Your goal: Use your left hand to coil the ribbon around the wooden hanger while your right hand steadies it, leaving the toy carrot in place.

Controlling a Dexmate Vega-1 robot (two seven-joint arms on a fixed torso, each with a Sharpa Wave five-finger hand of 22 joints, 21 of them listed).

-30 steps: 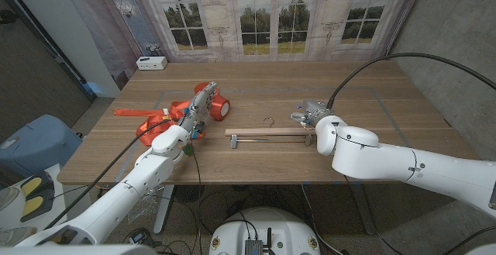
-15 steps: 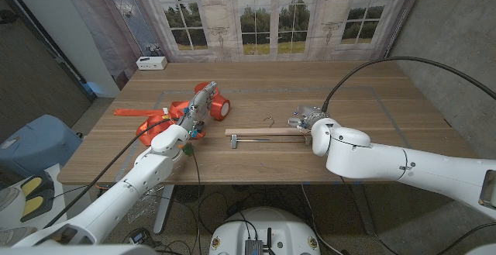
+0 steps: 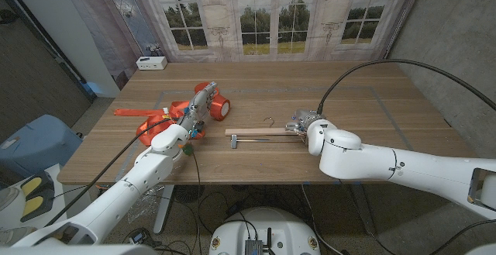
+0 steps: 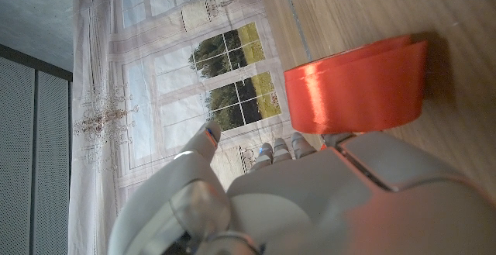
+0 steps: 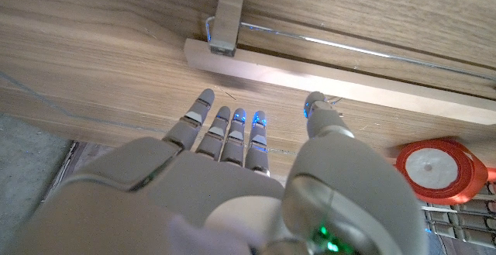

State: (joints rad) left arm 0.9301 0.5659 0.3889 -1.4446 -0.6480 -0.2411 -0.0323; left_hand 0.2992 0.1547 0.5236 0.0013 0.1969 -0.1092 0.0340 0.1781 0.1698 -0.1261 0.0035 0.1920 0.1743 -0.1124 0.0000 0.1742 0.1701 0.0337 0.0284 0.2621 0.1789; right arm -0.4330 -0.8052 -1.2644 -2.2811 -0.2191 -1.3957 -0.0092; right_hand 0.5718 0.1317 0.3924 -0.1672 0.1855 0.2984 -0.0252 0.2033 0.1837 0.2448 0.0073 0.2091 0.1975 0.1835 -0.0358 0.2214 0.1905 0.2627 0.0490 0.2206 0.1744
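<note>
Your L hand (image 3: 196, 112) sits over the orange ribbon (image 3: 146, 120) toward the table's (image 3: 372, 84) left edge, loose ribbon trailing out toward that edge. The ribbon spool (image 3: 216, 105) is just beside the fingers on the right side; in the L wrist view the spool (image 4: 356, 86) stands on edge against the hand (image 4: 310, 201). The L hand grips no ribbon. Wooden hanger (image 3: 263, 132) lies flat near table centre, wire hook toward the far edge. Your R hand (image 3: 304, 121) is at the hanger's right end; R wrist view shows fingers (image 5: 221, 127) spread, tips just short of the bar (image 5: 325, 77), holding nothing.
</note>
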